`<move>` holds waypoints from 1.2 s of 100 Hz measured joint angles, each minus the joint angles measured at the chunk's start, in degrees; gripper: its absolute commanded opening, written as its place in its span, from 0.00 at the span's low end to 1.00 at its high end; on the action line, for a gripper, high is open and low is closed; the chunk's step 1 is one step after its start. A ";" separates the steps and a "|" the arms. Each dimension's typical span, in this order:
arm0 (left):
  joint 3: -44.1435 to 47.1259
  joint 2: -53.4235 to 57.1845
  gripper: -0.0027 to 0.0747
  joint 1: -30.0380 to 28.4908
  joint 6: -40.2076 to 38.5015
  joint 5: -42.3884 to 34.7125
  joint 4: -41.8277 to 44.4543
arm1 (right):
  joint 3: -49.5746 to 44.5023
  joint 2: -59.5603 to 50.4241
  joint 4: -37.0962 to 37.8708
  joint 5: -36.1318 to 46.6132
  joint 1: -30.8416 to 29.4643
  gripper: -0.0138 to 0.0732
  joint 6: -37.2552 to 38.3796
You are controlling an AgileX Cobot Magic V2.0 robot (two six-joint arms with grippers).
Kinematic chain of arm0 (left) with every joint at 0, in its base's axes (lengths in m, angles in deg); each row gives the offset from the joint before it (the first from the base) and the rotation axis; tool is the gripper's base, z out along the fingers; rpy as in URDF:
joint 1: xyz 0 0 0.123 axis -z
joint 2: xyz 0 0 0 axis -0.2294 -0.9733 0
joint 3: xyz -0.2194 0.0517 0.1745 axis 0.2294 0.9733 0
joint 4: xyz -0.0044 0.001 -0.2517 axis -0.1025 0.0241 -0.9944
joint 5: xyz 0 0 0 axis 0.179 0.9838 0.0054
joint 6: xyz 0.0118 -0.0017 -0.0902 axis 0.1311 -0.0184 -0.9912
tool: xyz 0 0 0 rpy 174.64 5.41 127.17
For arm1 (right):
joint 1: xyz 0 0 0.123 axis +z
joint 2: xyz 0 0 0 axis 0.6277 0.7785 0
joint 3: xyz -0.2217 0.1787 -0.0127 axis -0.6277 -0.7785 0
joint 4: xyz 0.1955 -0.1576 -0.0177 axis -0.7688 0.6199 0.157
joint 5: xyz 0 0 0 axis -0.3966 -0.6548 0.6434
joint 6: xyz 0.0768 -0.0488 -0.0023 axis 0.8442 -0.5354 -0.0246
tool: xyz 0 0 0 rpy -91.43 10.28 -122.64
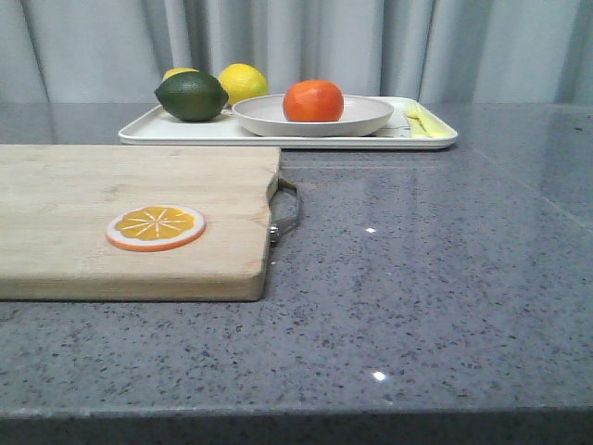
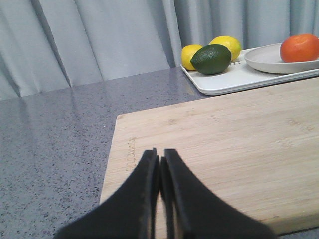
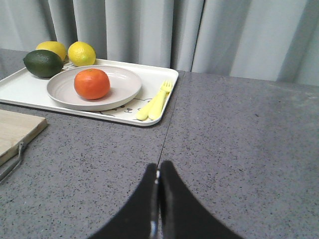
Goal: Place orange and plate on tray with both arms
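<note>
the orange (image 1: 313, 100) sits in the plate (image 1: 357, 122), which rests on the tray (image 1: 139, 133) beside a lime (image 1: 191, 95), two lemons (image 1: 243, 82) and yellow cutlery (image 3: 155, 102). left gripper (image 2: 160, 158) closed, empty, over the cutting board (image 1: 111, 176). right gripper (image 3: 158, 172) closed, empty, above bare counter (image 1: 435, 278).

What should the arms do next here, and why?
Probably nothing but hold back at rest: the orange already sits on the plate, and the plate is on the tray. Both the left gripper and right gripper have their jaws shut on nothing, well away from the tray.
</note>
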State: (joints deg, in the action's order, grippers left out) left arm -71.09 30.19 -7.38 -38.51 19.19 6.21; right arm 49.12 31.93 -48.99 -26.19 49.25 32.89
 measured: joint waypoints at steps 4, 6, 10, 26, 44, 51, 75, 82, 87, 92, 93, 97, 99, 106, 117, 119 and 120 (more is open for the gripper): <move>0.00 0.00 0.01 0.00 -0.09 0.12 0.09 | 0.00 0.00 0.00 0.00 0.00 0.08 0.00; 0.00 0.00 0.01 0.00 -0.09 0.12 0.09 | 0.00 0.00 0.00 0.00 0.00 0.08 0.00; 0.00 0.00 0.01 0.00 -0.09 0.20 0.09 | -0.09 0.00 0.00 0.00 0.00 0.08 0.00; 0.00 0.00 0.01 0.00 -0.09 0.34 0.21 | -0.09 0.00 0.00 0.00 0.00 0.08 0.00; 0.00 0.00 0.01 0.00 -0.09 0.34 0.31 | -0.09 0.00 0.00 0.00 0.00 0.08 0.00; 0.00 0.00 0.01 0.00 -0.09 0.34 0.31 | -0.13 0.00 0.00 0.00 0.00 0.08 0.00; 0.00 0.00 0.01 0.00 -0.09 0.34 0.31 | -0.13 0.00 0.00 0.00 0.00 0.08 0.00; 0.00 0.00 0.01 0.00 -0.09 0.34 0.31 | -0.13 0.00 0.00 0.00 0.00 0.08 0.00; 0.00 0.00 0.01 0.00 -0.12 0.34 0.31 | -0.13 0.00 0.00 0.00 0.00 0.08 0.00; 0.00 0.00 0.01 0.00 -0.12 0.34 0.31 | -0.13 0.00 0.00 0.00 0.00 0.08 0.00; 0.00 0.00 0.01 0.00 -0.12 0.34 0.31 | -0.13 0.00 0.00 0.00 0.00 0.08 0.00; 0.00 0.00 0.01 0.00 -0.12 0.34 0.31 | -0.13 0.00 0.00 0.00 0.00 0.08 0.00; 0.00 0.00 0.01 0.00 -0.12 0.34 0.31 | -0.13 0.00 0.00 0.00 0.00 0.08 0.00; 0.00 0.00 0.01 0.00 -0.12 0.37 0.31 | -0.22 0.00 0.00 0.00 0.00 0.08 0.00; 0.00 0.00 0.01 0.00 -0.12 0.37 0.31 | -1.83 -0.32 0.49 1.14 0.00 0.08 0.00; 0.00 0.00 0.01 0.00 -0.12 0.37 0.31 | -2.23 -0.42 0.61 1.56 0.00 0.08 0.00; 0.00 0.00 0.01 0.00 -0.12 0.37 0.31 | -2.70 -0.72 0.59 1.81 0.00 0.08 0.00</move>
State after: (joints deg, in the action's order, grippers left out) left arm -71.09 30.19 -7.38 -38.63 19.56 6.52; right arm 46.43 31.21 -48.40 -24.38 49.25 32.89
